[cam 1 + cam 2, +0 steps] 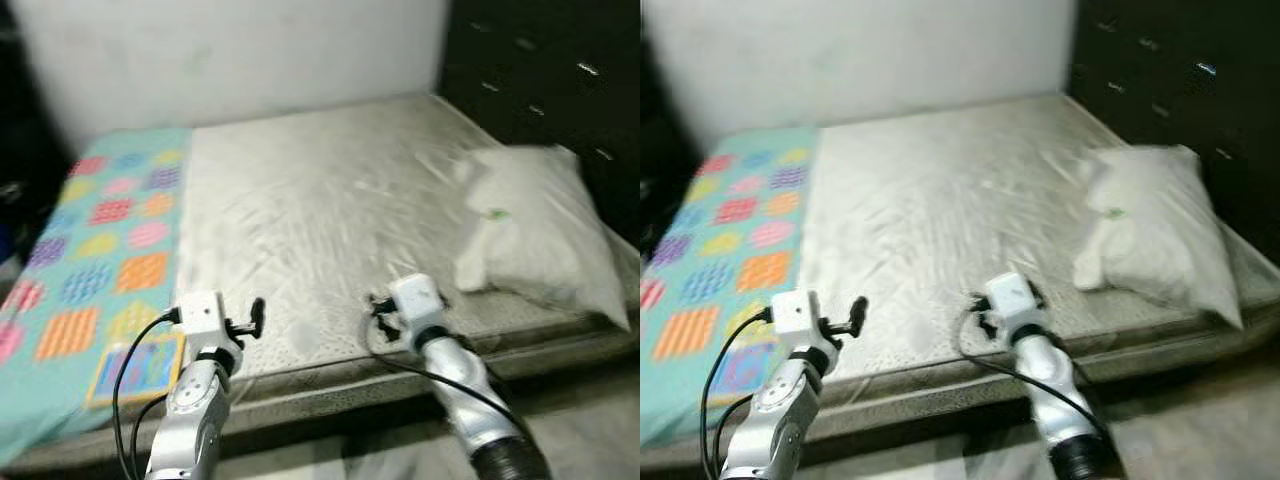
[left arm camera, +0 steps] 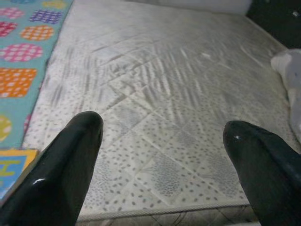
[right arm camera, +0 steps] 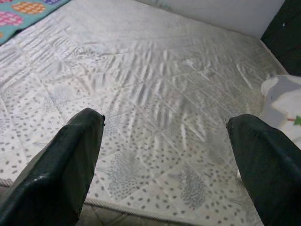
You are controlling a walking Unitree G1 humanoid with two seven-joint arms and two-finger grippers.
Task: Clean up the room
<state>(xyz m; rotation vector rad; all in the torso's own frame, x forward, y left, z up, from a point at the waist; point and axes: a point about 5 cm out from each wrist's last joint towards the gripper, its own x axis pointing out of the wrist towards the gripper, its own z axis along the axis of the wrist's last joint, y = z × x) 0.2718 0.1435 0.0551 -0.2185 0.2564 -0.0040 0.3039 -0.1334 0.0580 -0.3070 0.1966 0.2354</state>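
Left eye view: a white pillow point(image 1: 535, 225) is laid lengthwise along the mattress's point(image 1: 330, 210) right edge; both the left gripper point(image 2: 162, 155) and right gripper point(image 3: 164, 155) are held wide open, empty, at its near edge.

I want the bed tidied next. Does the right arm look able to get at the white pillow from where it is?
Probably yes. The right claw, open, hovers over the near edge of the bare grey mattress, and the white pillow lies to its right with only bare mattress between them. It may need a sideways stretch.
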